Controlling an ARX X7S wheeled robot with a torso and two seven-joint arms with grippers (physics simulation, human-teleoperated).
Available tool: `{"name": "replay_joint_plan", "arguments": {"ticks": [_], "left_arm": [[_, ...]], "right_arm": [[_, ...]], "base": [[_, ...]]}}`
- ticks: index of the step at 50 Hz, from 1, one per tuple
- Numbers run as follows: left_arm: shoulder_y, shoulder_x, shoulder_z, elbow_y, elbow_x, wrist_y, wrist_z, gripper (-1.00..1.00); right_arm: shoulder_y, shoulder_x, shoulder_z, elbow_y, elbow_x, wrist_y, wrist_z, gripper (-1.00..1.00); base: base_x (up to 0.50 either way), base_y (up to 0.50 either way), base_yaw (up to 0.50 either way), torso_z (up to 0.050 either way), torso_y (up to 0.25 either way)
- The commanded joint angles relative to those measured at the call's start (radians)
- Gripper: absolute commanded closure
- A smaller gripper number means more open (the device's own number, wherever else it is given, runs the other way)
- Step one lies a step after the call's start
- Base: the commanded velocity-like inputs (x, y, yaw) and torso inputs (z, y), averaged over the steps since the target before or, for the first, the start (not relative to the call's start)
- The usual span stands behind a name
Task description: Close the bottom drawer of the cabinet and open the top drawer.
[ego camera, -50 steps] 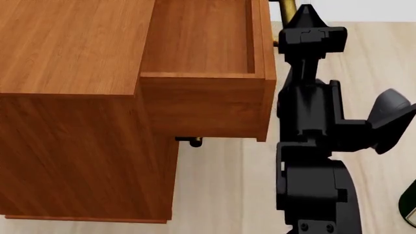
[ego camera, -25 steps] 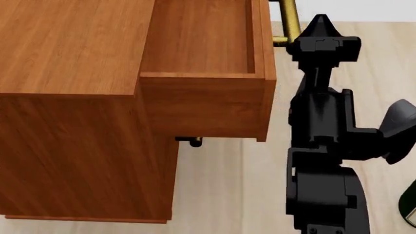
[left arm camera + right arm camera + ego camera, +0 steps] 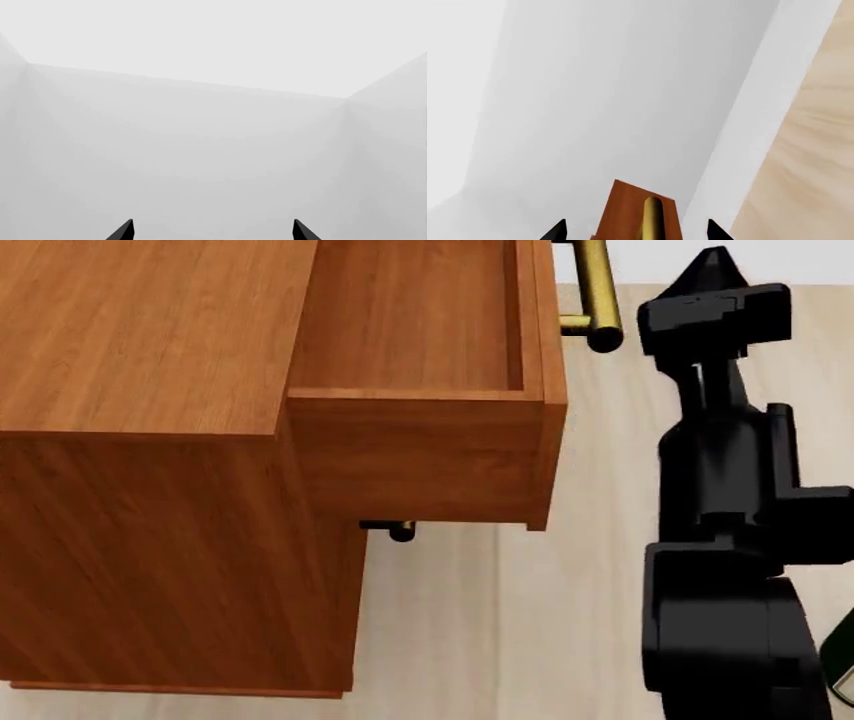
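The reddish-brown cabinet [image 3: 147,340] fills the left of the head view. Its top drawer [image 3: 414,330] is pulled out and empty, with its brass handle [image 3: 595,300] at the front. A brass handle end [image 3: 400,531] of a lower drawer shows under it; the bottom drawer's front is hidden. My right gripper [image 3: 715,262] is to the right of the top handle, apart from it. In the right wrist view the right gripper [image 3: 635,231] is open, with the drawer front [image 3: 624,210] and handle [image 3: 652,217] between its tips. My left gripper [image 3: 212,231] is open and empty.
A dark green bottle [image 3: 842,660] stands at the right edge of the head view, beside my right arm [image 3: 727,540]. A pale wooden tabletop [image 3: 467,620] lies in front of the cabinet. The left wrist view shows only grey walls [image 3: 200,125].
My right arm has moved to the right, away from the top drawer's handle, whose end now shows. The top drawer has stayed pulled out.
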Motion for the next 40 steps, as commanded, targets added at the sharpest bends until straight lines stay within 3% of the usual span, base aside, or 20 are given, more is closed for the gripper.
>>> {"name": "replay_joint_plan", "arguments": {"ticks": [1,22,40], "left_arm": [[-0.001,0.006,0.012,-0.003,0.006,0.002,0.002,-1.0],[0.002,0.01,0.026,-0.005,0.016,0.01,0.003,-1.0],[0.012,0.013,0.033,-0.024,0.03,0.028,0.015,-1.0]], "right_arm": [[0.076,0.12,-0.068,-0.044,-0.103,0.124,0.147,-1.0],[0.25,0.266,-0.155,-0.135,-0.179,0.358,0.341,-1.0],[0.59,0.349,-0.282,-0.125,-0.074,0.758,0.391,-1.0]], "base": [[0.0,0.0,0.0,0.0,0.0],[0.0,0.0,0.0,0.0,0.0],[0.0,0.0,0.0,0.0,0.0]]}}
